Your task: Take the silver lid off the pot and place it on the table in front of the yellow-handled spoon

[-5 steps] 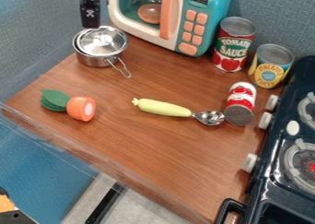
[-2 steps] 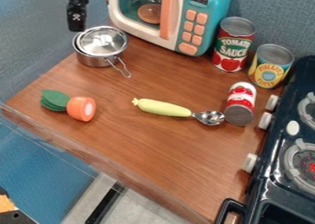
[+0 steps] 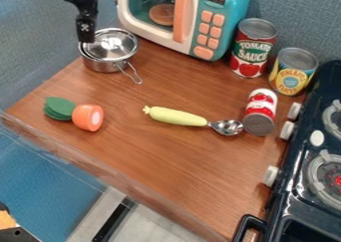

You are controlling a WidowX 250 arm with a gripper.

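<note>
The black gripper [image 3: 86, 33] hangs at the upper left, over the left rim of the silver pot [image 3: 103, 65]. A metal lid [image 3: 110, 44] lies on the pot, whose wire handle points toward the table's middle. An orange carrot piece with green leaves [image 3: 88, 117] lies at the left of the wooden table [image 3: 153, 161]. Near the middle lies a spoon [image 3: 176, 116] with a yellow corn-like handle, its metal bowl close to a small red and white can [image 3: 259, 112] lying on its side.
A teal toy microwave [image 3: 223, 17] stands at the back. Right of it stand a tomato can [image 3: 253, 48] and a yellow can [image 3: 293, 71]. The black toy stove [image 3: 299, 186] borders the right side. A clear rim [image 3: 113, 175] runs along the table's front edge.
The gripper first went left and slightly down, then came back right and somewhat lower, nearer the pot. The objects on the table have kept their places.
</note>
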